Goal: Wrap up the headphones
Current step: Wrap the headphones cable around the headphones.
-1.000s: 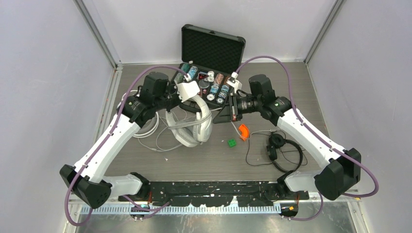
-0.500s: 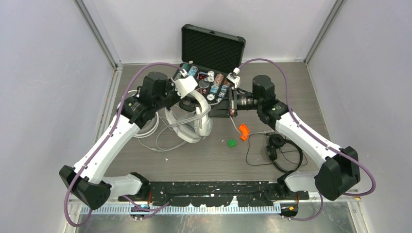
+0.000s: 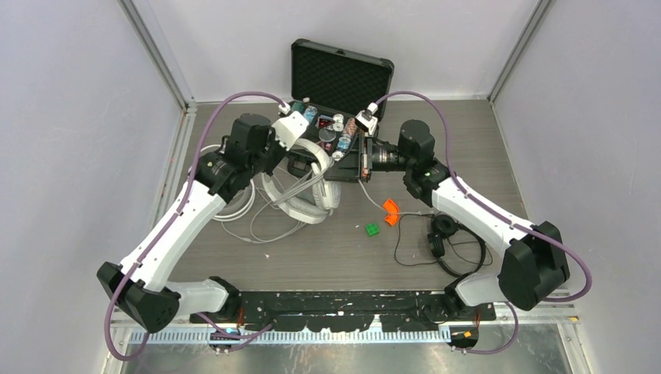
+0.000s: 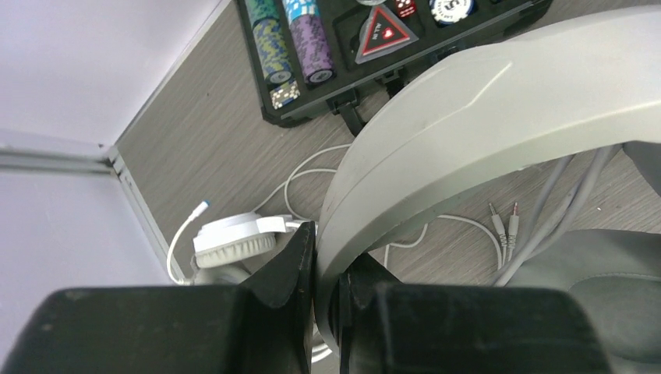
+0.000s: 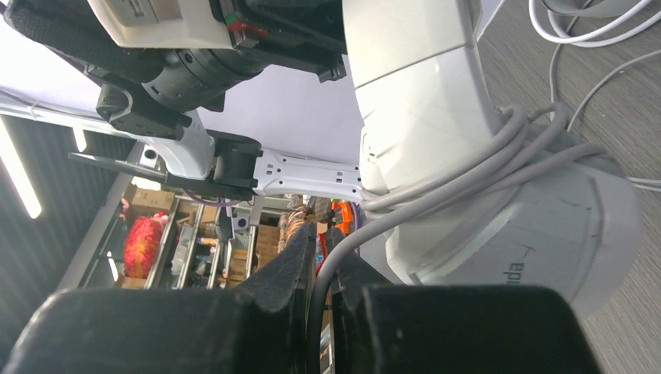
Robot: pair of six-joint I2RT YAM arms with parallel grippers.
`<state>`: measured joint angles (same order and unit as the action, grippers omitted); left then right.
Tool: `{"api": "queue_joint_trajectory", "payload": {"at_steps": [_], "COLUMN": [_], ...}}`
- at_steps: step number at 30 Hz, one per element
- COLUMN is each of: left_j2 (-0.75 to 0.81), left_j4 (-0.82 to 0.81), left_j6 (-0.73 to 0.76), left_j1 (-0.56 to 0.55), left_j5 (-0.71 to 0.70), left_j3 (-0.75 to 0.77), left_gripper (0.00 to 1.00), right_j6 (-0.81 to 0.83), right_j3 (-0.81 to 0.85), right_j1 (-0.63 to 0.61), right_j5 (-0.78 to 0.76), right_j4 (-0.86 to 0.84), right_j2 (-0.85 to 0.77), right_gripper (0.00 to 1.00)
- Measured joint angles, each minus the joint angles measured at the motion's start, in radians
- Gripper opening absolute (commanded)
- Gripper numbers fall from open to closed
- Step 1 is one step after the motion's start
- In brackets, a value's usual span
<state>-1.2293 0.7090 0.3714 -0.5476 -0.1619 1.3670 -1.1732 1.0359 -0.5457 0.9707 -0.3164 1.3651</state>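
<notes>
Chip case [image 3: 341,78] and loose cables [image 3: 269,230] hem the held headphones [image 3: 308,210].

Surface [image 3: 327,261] was grey wood-grain laminate. Plain pale panels stood on three sides: left wall [image 3: 70,117], back wall [image 3: 234,39], right wall [image 3: 592,93]. Aluminium posts [image 3: 156,54] stood in the back corners. Right wrist view caught a strip light [image 5: 15,167] and cluttered shelves [image 5: 187,249] outside.

You're in a robotics lab cell: plain pale walls [image 3: 78,117] on aluminium posts [image 3: 156,54] box in a grey table [image 3: 327,257], robot arms [image 3: 171,226] are bolted to a black rail [image 3: 343,300] at its edge, and the right wrist view catches stocked shelves [image 5: 195,249] under a strip light [image 5: 19,171] beyond.
</notes>
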Motion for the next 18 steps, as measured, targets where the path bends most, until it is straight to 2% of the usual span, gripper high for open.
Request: {"api": "queue_joint_trajectory", "payload": {"at_steps": [9, 18], "left_j2": [-0.048, -0.078], "left_j4": [0.031, 0.025], "left_j6": [-0.147, -0.349], "left_j1": [0.007, 0.013], "left_j5": [-0.117, -0.161], "left_j3": [0.035, 0.043], "left_gripper": [0.00, 0.00], "right_j6": [0.011, 0.195], "right_j3": [0.051, 0.158], "right_j1": [-0.011, -0.014], "right_j5": [0.000, -0.043], "right_j4": [-0.031, 0.130], "right_j2": [0.045, 0.050], "right_gripper": [0.20, 0.23]}}
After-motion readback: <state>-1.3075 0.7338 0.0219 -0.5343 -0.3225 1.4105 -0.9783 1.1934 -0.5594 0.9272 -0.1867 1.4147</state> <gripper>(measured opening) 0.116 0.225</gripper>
